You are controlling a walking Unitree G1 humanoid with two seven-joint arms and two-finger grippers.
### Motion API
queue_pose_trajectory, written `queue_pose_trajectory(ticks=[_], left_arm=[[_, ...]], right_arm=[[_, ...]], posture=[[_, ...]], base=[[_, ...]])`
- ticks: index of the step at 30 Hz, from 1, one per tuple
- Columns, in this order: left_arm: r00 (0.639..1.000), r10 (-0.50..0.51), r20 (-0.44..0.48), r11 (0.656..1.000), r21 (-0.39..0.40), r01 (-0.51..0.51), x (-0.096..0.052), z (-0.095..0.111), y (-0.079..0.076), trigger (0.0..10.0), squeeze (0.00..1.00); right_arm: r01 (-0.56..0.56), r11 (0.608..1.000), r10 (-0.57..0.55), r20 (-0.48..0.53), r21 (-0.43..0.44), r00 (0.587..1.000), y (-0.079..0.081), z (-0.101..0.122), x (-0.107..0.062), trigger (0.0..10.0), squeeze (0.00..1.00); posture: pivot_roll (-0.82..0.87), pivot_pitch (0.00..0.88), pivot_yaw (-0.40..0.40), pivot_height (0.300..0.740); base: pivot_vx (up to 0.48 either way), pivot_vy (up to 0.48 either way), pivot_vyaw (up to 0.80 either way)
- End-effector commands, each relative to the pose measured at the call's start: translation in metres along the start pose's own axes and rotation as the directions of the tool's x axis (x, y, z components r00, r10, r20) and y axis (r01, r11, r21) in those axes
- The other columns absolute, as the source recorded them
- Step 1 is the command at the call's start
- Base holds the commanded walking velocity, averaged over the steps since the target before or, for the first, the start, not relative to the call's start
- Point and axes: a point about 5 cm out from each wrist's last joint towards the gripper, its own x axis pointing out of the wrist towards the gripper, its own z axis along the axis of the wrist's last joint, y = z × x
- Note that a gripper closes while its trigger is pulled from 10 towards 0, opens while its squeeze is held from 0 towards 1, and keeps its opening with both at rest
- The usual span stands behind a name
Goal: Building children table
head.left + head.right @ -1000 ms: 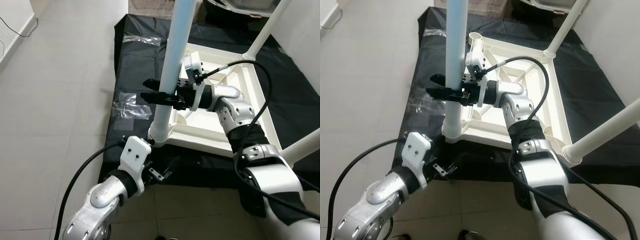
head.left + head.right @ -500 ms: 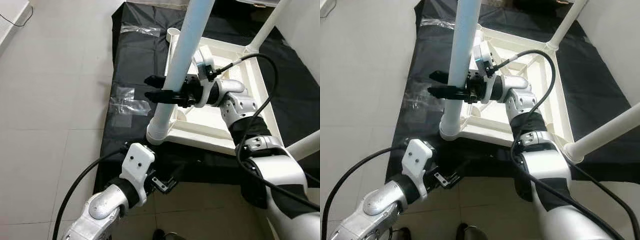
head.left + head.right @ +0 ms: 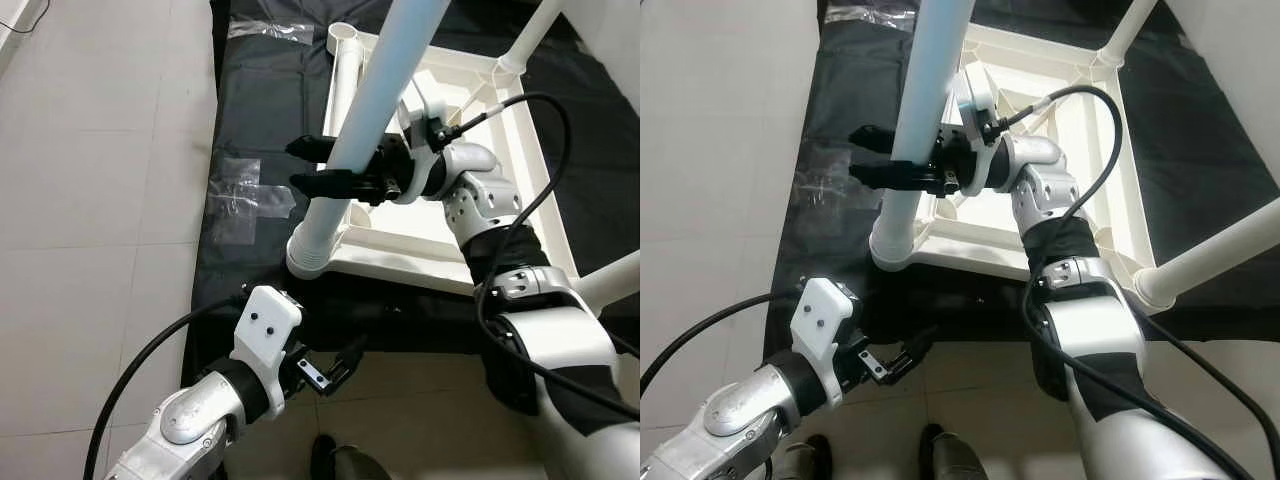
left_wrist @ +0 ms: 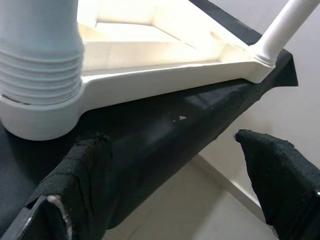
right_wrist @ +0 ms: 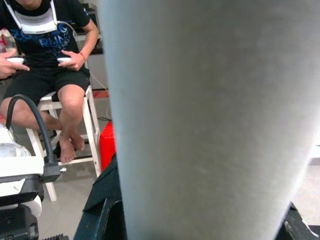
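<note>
Right gripper is clamped round the pale blue table leg in its corner socket; left gripper hangs spread apart. Any sideways pull could cross-thread it.

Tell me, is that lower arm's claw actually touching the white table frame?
Apart. In the left wrist view, the left gripper has open fingers hovering short of the table frame, with black mat showing between them.

Pale tiled floor — black mat
</note>
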Motion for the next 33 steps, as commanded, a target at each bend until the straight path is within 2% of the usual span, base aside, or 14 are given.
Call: queue_pose_trajectory(ticks=[1, 7, 9, 13, 17, 20, 24, 25, 26, 27, 28, 29, 30, 33], left_arm=[[1.000, -0.027, -0.008, 0.999, -0.017, 0.027, -0.001, 0.000, -0.006, 10.0, 0.00], [0.999, -0.030, -0.011, 0.999, -0.018, 0.030, -0.001, 0.000, -0.007, 10.0, 0.00], [1.000, -0.026, -0.015, 1.000, -0.015, 0.026, -0.001, 0.000, -0.006, 10.0, 0.00], [1.000, -0.024, -0.016, 1.000, -0.013, 0.023, -0.001, 0.000, -0.005, 10.0, 0.00], [1.000, -0.020, -0.014, 1.000, -0.001, 0.020, 0.003, -0.001, -0.003, 10.0, 0.00], [1.000, -0.020, -0.014, 1.000, -0.001, 0.020, 0.003, -0.001, -0.003, 10.0, 0.00], [1.000, -0.016, -0.008, 1.000, 0.003, 0.016, 0.006, -0.001, 0.000, 10.0, 0.00], [1.000, -0.012, -0.004, 1.000, 0.007, 0.012, 0.008, -0.001, 0.001, 10.0, 0.00], [1.000, -0.012, -0.004, 1.000, 0.007, 0.012, 0.008, -0.001, 0.001, 10.0, 0.00], [1.000, -0.007, -0.001, 1.000, 0.010, 0.007, 0.009, -0.001, 0.003, 10.0, 0.00], [1.000, -0.007, -0.001, 1.000, 0.010, 0.007, 0.009, -0.001, 0.003, 10.0, 0.00], [1.000, -0.005, 0.000, 1.000, 0.013, 0.005, 0.010, -0.001, 0.004, 10.0, 0.00], [1.000, -0.005, 0.000, 1.000, 0.013, 0.005, 0.010, -0.001, 0.004, 10.0, 0.00], [1.000, -0.003, 0.005, 1.000, 0.018, 0.003, 0.013, -0.002, 0.005, 10.0, 0.00]], right_arm=[[0.016, 0.965, 0.039, -0.203, 0.263, 0.978, 0.018, -0.071, -0.004, 10.0, 0.00], [0.050, 0.964, 0.027, -0.282, 0.263, 0.959, 0.015, -0.075, -0.004, 10.0, 0.00], [0.133, 0.962, -0.043, -0.352, 0.236, 0.935, 0.013, -0.082, -0.005, 10.0, 0.00], [0.157, 0.962, -0.066, -0.369, 0.223, 0.927, 0.013, -0.085, -0.006, 10.0, 0.00], [0.280, 0.944, -0.197, -0.382, 0.174, 0.903, 0.013, -0.096, -0.007, 10.0, 0.00], [0.280, 0.944, -0.197, -0.382, 0.174, 0.903, 0.013, -0.096, -0.007, 10.0, 0.00], [0.386, 0.911, -0.305, -0.387, 0.149, 0.870, 0.014, -0.103, -0.010, 10.0, 0.00], [0.460, 0.878, -0.380, -0.394, 0.131, 0.837, 0.014, -0.107, -0.012, 10.0, 0.00], [0.460, 0.878, -0.380, -0.394, 0.131, 0.837, 0.014, -0.107, -0.012, 10.0, 0.00], [0.521, 0.845, -0.443, -0.392, 0.117, 0.806, 0.014, -0.109, -0.013, 10.0, 0.00], [0.521, 0.845, -0.443, -0.392, 0.117, 0.806, 0.014, -0.109, -0.013, 10.0, 0.00], [0.591, 0.801, -0.508, -0.411, 0.099, 0.757, 0.013, -0.113, -0.016, 10.0, 0.00], [0.591, 0.801, -0.508, -0.411, 0.099, 0.757, 0.013, -0.113, -0.016, 10.0, 0.00], [0.795, 0.606, -0.703, -0.447, 0.030, 0.553, 0.006, -0.120, -0.025, 10.0, 0.00]], posture=[[0.17, 0.427, -0.149, 0.740], [0.16, 0.432, -0.153, 0.740], [0.15, 0.427, -0.155, 0.740], [0.15, 0.426, -0.158, 0.740], [0.14, 0.406, -0.157, 0.740], [0.14, 0.406, -0.157, 0.740], [0.13, 0.386, -0.157, 0.740], [0.13, 0.378, -0.158, 0.740], [0.13, 0.378, -0.158, 0.740], [0.13, 0.372, -0.157, 0.740], [0.13, 0.372, -0.157, 0.740], [0.13, 0.365, -0.156, 0.740], [0.13, 0.365, -0.156, 0.740], [0.12, 0.349, -0.156, 0.740]], base=[[0.000, 0.000, 0.00], [0.000, 0.000, 0.00], [0.000, 0.000, 0.00], [0.000, 0.000, 0.00], [0.000, 0.000, 0.00], [0.000, 0.000, 0.00], [0.000, 0.000, 0.00], [0.000, 0.000, 0.00], [0.000, 0.000, 0.00], [0.000, 0.000, 0.00], [0.000, 0.000, 0.00], [0.000, 0.000, 0.00], [0.000, 0.000, 0.00], [0.000, 0.000, 0.00]])
